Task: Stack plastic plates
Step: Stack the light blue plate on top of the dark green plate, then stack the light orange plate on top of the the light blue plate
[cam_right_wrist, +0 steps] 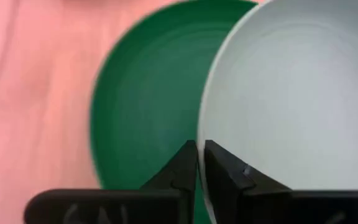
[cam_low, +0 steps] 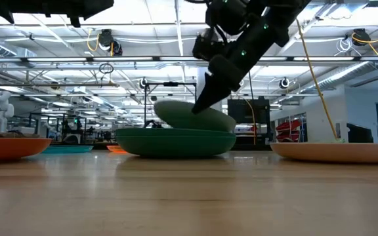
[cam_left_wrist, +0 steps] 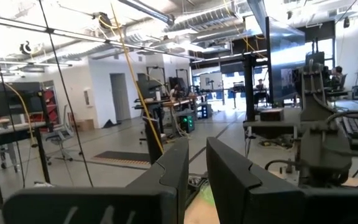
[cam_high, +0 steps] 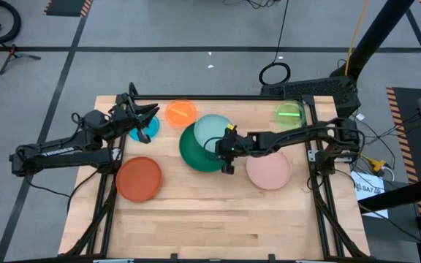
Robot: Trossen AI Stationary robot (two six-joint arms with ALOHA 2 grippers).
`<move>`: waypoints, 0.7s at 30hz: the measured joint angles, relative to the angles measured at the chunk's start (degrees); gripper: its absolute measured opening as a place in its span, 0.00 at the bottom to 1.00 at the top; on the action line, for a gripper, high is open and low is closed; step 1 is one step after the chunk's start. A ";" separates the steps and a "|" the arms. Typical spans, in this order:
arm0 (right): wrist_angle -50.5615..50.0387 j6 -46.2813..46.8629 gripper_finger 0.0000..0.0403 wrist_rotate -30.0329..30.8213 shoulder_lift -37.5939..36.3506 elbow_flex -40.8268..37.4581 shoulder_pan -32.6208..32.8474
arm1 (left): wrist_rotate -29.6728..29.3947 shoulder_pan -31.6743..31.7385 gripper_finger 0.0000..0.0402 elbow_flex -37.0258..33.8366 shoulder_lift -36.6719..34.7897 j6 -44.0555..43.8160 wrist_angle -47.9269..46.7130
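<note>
A large dark green plate (cam_high: 194, 153) lies mid-table. The pale mint plate (cam_high: 214, 130) sits tilted on it, and in the low view its lower edge (cam_low: 225, 124) rests in the green plate (cam_low: 176, 143). My right gripper (cam_high: 227, 146) is shut on the mint plate's rim. The pink plate (cam_high: 269, 170) lies right of it, the orange-red plate (cam_high: 139, 179) at near left, and the small orange plate (cam_high: 181, 112) and lime green plate (cam_high: 289, 115) lie far. My left gripper (cam_high: 146, 117) hovers open above the small blue plate (cam_high: 143, 131). My right gripper pinches the pale mint plate's rim (cam_right_wrist: 205, 134) on its near-right side between the two fingers (cam_right_wrist: 185, 163). It comes slanting down from the table's right. The plate is tilted, one side raised (cam_low: 163, 106), the other resting on the dark green plate.
Black frame rails run along the table's left, right and far edges (cam_high: 218, 98). The nearest third of the wooden table (cam_high: 210, 219) holds no plates. Beyond the table lies an open workshop floor with cables.
</note>
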 joint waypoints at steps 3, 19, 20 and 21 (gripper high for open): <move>0.35 1.02 0.14 0.54 0.58 0.00 -0.01 | 0.04 -0.12 0.16 0.00 0.00 -0.04 0.00; -23.99 7.68 0.32 20.43 -4.93 9.97 -3.72 | 0.33 -0.16 0.16 0.00 0.00 -0.17 -0.55; -27.83 9.02 0.31 22.60 -5.57 10.63 -5.10 | 0.35 -0.16 0.16 0.00 0.00 -0.17 -0.55; -31.85 10.92 0.30 24.16 -6.15 11.07 -6.89 | 0.37 -0.19 0.16 0.00 0.00 -0.17 -0.56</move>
